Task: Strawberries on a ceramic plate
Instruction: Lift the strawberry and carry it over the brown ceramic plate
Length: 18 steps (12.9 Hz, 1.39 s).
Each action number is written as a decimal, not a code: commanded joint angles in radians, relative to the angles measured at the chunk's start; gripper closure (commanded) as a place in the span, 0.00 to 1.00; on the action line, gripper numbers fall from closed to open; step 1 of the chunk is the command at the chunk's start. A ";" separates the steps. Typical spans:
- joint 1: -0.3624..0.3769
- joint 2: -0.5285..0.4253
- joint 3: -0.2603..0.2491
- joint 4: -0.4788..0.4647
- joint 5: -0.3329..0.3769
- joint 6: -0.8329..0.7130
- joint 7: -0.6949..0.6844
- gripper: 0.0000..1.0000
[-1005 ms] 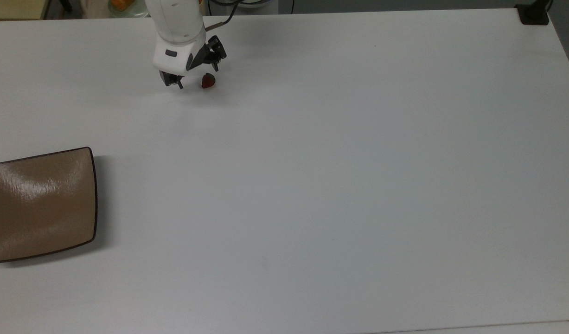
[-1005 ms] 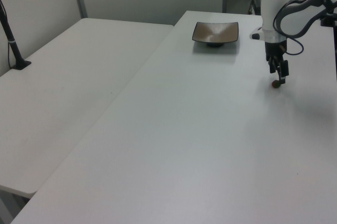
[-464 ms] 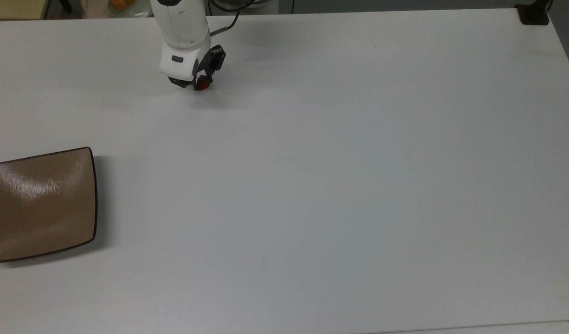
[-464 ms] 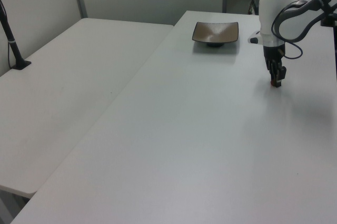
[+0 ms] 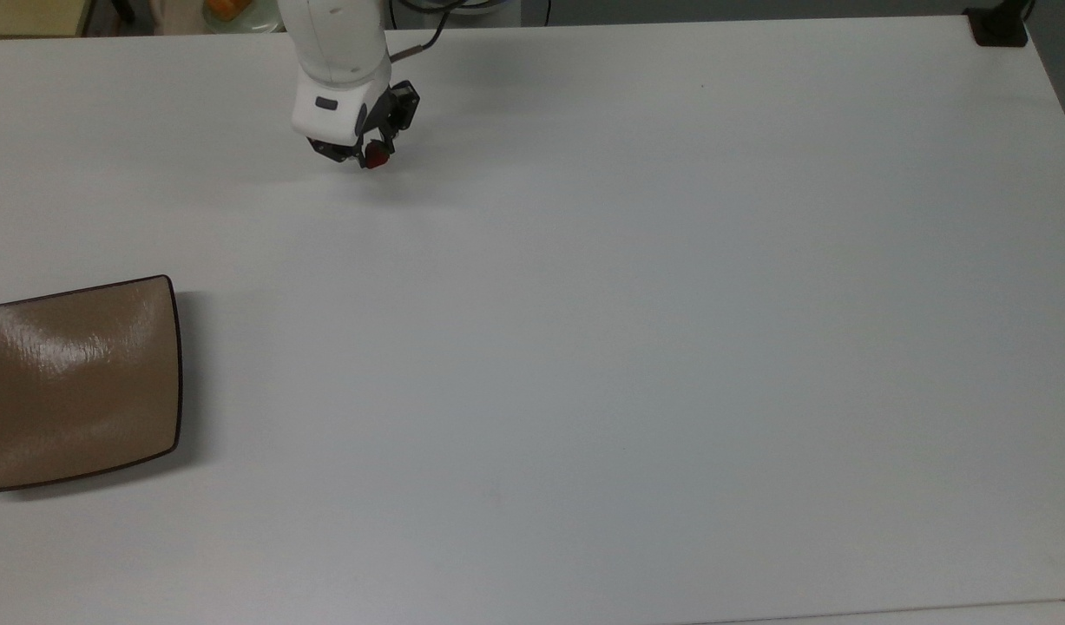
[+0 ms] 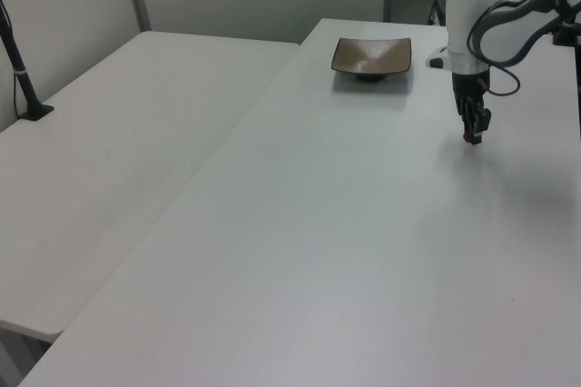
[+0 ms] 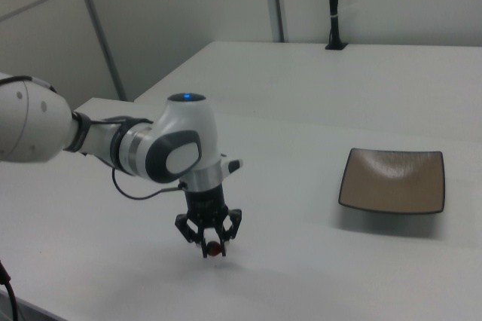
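Strawberry [image 7: 215,248] in claw [image 7: 213,249], unlabelled

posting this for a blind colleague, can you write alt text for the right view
A white robot arm's end effector is closed on a tiny red strawberry just above a white table. Toward the right view's right, a glossy tan square ceramic plate sits empty on the table, well apart from the arm.

Table [image 5: 636,347]: broad white top.
Second table [image 6: 118,133]: white, adjoining.
Black post [image 7: 332,4]: upright at the far table edge.
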 commanded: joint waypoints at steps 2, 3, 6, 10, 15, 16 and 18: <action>-0.002 -0.027 -0.004 0.196 -0.010 -0.201 0.004 0.81; -0.005 -0.024 -0.002 0.244 -0.009 -0.236 0.006 0.81; -0.021 -0.007 -0.002 0.393 -0.001 -0.318 0.004 0.81; -0.062 0.037 -0.002 0.546 0.010 -0.335 0.003 0.81; -0.128 0.140 -0.002 0.700 0.096 -0.318 0.001 0.81; -0.140 0.164 -0.002 0.723 0.097 -0.310 0.001 0.81; -0.157 0.210 -0.002 0.752 0.097 -0.246 0.003 0.81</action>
